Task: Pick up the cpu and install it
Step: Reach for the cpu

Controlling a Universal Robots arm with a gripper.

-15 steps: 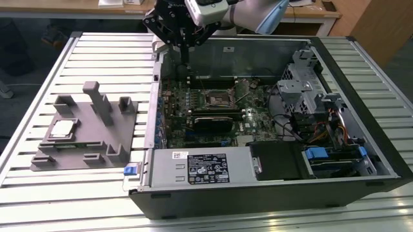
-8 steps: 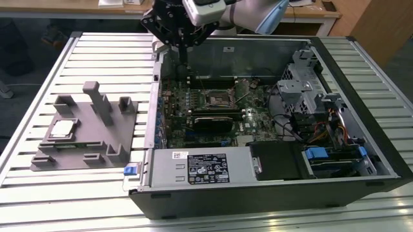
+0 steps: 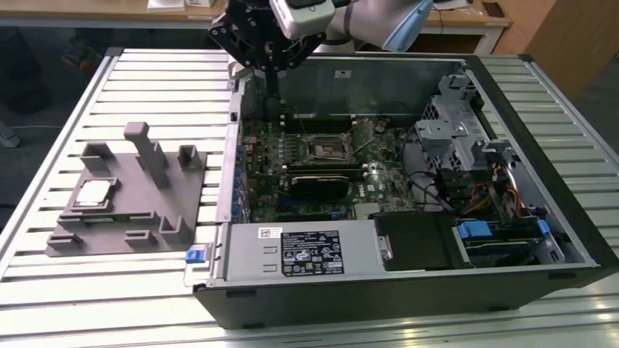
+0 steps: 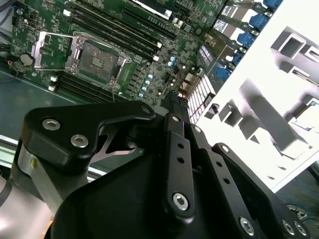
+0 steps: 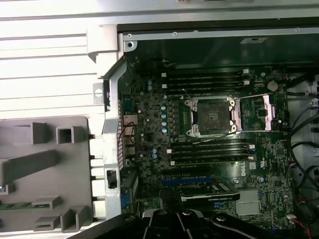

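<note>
your claw [image 4: 175, 99] hangs with its fingers drawn together and nothing in them, above the motherboard [image 5: 164, 149] inside the open computer case [image 3: 541, 145], the bare socket [image 5: 213, 115] near below it. the cpu [image 3: 94, 191] lies flat in the grey fixture [image 3: 145, 217] on the table [image 3: 155, 80], well apart from the claw and outside the case, so i judge the pick-up not yet begun: it calls for an opened claw square over the cpu. at the front of the case, a white label [image 3: 304, 250] on the power supply [image 3: 242, 254] carries print too fine to read.
</note>
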